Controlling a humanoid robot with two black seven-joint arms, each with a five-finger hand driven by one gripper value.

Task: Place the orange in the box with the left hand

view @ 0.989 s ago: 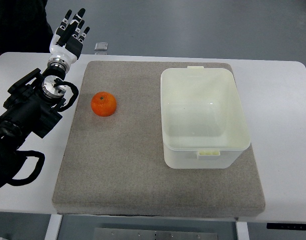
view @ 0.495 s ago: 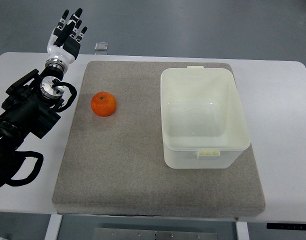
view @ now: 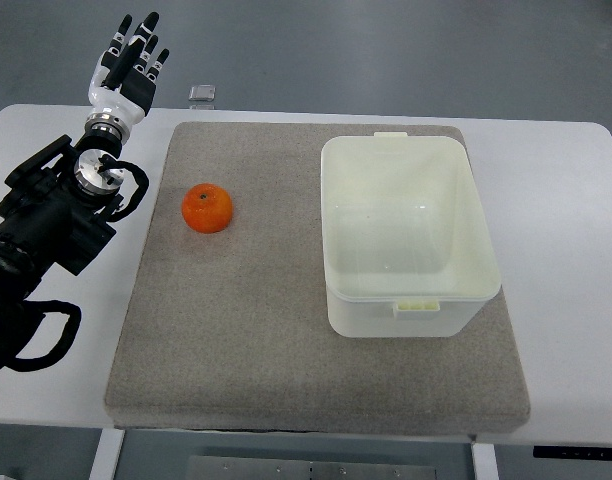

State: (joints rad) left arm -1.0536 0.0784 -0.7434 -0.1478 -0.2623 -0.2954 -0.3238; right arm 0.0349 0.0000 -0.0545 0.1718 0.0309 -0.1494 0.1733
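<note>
Top view looked steeply down on a white worktop (view: 566,200) covered for the most part by a grey felt mat (view: 246,340). On the mat's left half sat the orange (view: 207,208), resting alone on the felt with bare mat all around it. To its right, well apart from it, stood the box (view: 410,236), a pale cream plastic tub with rounded corners, a small tab on its far rim and another on its near rim; its inside showed only its own smooth floor.

From the picture's left edge came the left arm (view: 46,230), black and bulky, with looped cable near the lower left corner and a round metal wrist joint above the worktop's left margin. The left hand (view: 124,72) was raised past the far-left corner of the mat, over the worktop's far edge, white at the palm with dark fingers (view: 146,28) stretched straight and slightly fanned, holding nothing. It was clear of the orange, which lay nearer the camera and to the hand's right.

Just beyond the worktop's far edge, a small square grey object (view: 202,93) could be seen, too small to tell what it was. Beyond the worktop was a grey floor (view: 386,50).
</note>
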